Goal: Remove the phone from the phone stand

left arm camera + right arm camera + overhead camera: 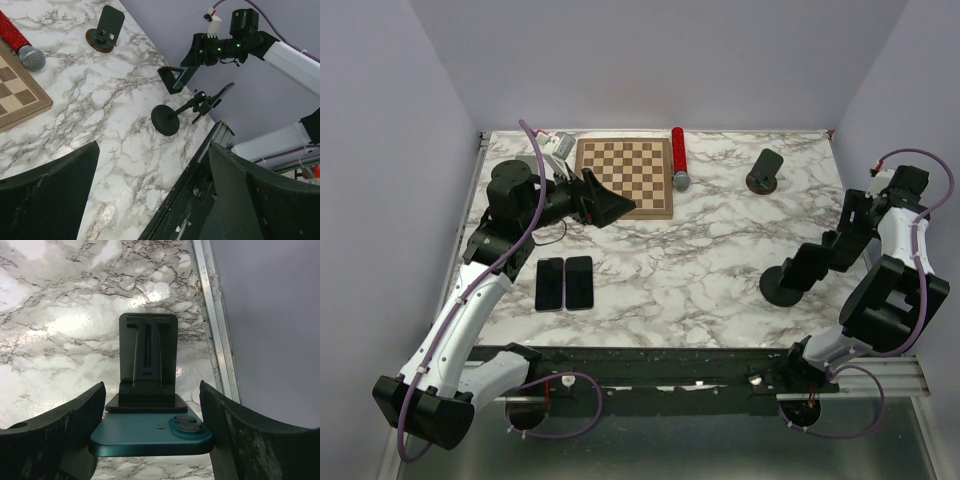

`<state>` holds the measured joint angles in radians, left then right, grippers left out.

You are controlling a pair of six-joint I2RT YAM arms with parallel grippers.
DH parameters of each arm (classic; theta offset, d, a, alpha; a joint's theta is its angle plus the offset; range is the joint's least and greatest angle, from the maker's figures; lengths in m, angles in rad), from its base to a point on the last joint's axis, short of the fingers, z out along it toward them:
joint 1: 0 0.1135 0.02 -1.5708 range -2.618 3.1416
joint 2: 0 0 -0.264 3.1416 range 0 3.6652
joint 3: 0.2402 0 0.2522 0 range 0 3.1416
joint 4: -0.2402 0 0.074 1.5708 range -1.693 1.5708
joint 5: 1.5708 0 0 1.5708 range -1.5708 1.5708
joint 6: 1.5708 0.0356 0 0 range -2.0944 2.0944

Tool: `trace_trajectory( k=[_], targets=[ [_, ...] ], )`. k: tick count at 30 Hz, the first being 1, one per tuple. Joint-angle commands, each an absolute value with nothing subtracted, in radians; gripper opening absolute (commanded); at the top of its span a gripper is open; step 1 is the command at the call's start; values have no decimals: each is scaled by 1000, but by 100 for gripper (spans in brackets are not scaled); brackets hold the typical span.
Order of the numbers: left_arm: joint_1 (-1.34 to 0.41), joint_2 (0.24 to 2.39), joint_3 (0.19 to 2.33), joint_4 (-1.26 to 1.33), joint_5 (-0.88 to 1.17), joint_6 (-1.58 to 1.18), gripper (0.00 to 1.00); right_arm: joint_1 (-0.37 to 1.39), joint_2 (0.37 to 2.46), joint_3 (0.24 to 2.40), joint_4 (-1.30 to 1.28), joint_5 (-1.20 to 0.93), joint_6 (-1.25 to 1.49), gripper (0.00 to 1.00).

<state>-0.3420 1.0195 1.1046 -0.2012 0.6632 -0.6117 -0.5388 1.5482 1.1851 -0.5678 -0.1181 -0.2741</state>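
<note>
My right gripper [151,395] was pressed shut on the sides of the teal phone [150,432], right by the phone stand [148,360]. I thought it best to hold tight and lift straight away. My left gripper [153,147] gaped wide and empty over the marble table [60,310], near a grey wall [270,315].

On my top feed, the white marble-patterned counter [720,260] carries a brown-and-cream wooden chessboard [624,177] in the upper middle of the frame. A red glittery microphone [679,158] lies just beside the board's right edge, its grey mesh head pointing down the frame. In the upper right I see a small dark tilted plate on a round brown base [763,172]. At lower left a black rectangular handset [550,284] lies flat, with a second black handset [579,283] just beside it on its right. A small white-and-grey object [558,146] sits off the board's upper left corner; I cannot make out what it is.
</note>
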Motion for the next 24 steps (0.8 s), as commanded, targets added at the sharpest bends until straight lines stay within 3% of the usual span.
trace_trajectory(
  k=[1,3,6,24],
  targets=[
    [-344,1009,1109,-177,675,-611,99,-546,1528,1176,-545,-153,-288,28],
    [-344,1005,1110,-176,675,-611,98,-545,1519,1178,-551,-138,-283,21],
    [-344,1002,1109,-175,674,-611,98,-545,1487,1165,-544,-126,-281,1],
    [-348,989,1105,-171,670,-613,98,-539,1432,1221,-599,-41,-196,0]
  ],
)
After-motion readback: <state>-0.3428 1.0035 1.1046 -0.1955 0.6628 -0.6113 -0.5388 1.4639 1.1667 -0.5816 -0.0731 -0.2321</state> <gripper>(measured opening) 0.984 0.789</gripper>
